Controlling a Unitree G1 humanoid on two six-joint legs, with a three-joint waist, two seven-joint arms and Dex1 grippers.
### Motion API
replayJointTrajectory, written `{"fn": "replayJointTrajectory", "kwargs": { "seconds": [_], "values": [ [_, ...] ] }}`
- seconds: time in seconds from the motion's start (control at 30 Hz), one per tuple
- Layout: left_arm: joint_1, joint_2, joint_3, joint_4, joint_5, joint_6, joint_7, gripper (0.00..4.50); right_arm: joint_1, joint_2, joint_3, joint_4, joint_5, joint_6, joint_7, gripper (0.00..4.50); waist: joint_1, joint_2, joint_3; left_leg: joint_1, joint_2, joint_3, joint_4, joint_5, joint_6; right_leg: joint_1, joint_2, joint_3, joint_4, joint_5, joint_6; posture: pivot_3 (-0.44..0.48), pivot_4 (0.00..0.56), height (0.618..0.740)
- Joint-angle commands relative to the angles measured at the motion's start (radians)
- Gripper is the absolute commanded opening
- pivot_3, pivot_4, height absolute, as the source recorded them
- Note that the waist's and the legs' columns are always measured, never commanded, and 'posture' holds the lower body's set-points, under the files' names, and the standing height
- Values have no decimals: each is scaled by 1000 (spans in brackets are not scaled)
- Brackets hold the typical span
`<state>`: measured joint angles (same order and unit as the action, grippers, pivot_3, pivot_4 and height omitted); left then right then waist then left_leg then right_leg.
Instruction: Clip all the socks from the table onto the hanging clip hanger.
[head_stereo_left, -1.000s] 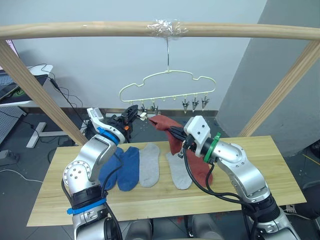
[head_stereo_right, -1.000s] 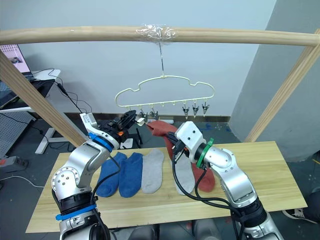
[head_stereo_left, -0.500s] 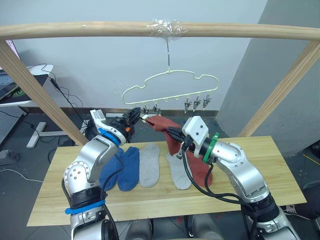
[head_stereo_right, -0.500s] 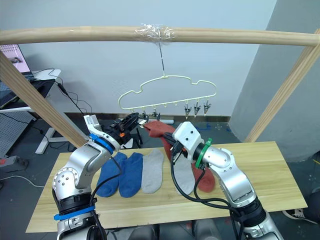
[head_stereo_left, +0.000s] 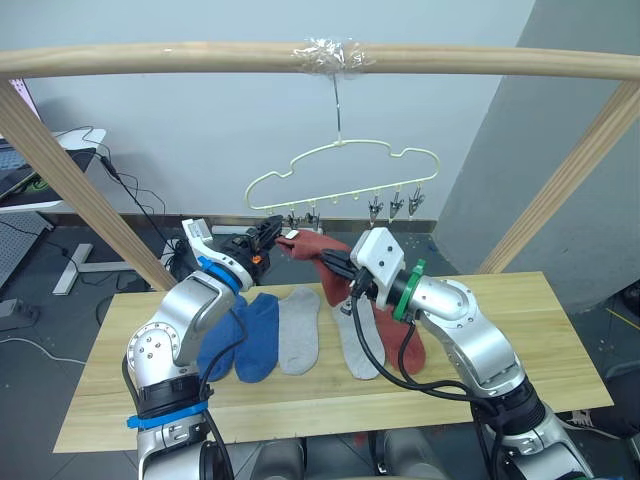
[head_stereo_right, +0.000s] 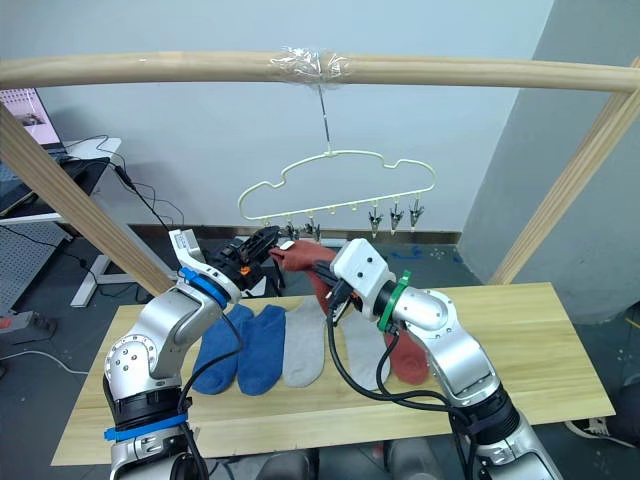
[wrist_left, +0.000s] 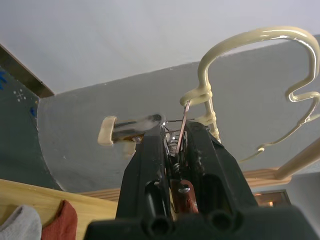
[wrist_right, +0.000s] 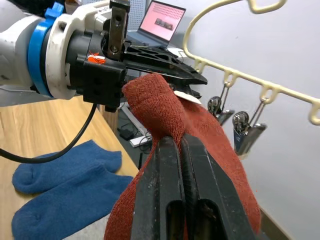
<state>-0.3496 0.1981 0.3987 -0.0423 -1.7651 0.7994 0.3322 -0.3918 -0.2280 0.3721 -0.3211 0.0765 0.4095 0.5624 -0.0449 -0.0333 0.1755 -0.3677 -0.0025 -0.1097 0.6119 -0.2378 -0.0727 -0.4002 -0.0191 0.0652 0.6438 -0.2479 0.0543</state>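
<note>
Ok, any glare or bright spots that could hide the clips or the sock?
Left eye view: even light, only the clear tape on the pole glints. Left wrist view: a sheen on the clip hanger wire, nothing washed out. Right wrist view: a lit laptop screen behind; the rust red sock reads plainly.

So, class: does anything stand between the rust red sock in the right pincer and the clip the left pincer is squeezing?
Nothing visible does. The rust red knit sock is at the left pincer, at the end metal clip of the pale-yellow wire hanger.
</note>
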Motion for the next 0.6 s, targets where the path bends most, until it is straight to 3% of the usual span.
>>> {"fn": "replayJointTrajectory", "kwargs": {
  "seconds": [0.03, 0.13, 0.43, 0.6],
  "values": [
    [18, 38, -12, -43, 47, -1, -44, 239, -18, 0, -1, -7, -11, -48, 6, 12, 0, 0, 0, -1, 0, 0, 0, 0, 0, -1, 0, 0, 0, 0, 0, 18, 156, 740],
    [30, 66, -30, -74, 134, -14, -103, 239, -15, -1, 1, 0, -15, -61, 10, 12, 1, 0, 0, -6, 0, 0, 0, 0, 0, -6, 0, 0, 1, 0, 0, 21, 155, 740],
    [59, 79, 15, -111, 74, -34, -118, 3083, -18, 7, 10, 24, -16, -85, 20, 0, 16, 0, 0, -12, 0, -3, 0, 0, -1, -11, 0, -2, 0, 0, 0, 40, 143, 740],
    [122, 192, 22, -170, 103, 15, -166, 4465, -15, 36, 12, 45, 10, -65, 24, 0, 13, 0, 0, -12, 0, -3, 0, 0, -1, -11, -1, -2, 0, 0, 0, 44, 143, 740]
  ]
}}
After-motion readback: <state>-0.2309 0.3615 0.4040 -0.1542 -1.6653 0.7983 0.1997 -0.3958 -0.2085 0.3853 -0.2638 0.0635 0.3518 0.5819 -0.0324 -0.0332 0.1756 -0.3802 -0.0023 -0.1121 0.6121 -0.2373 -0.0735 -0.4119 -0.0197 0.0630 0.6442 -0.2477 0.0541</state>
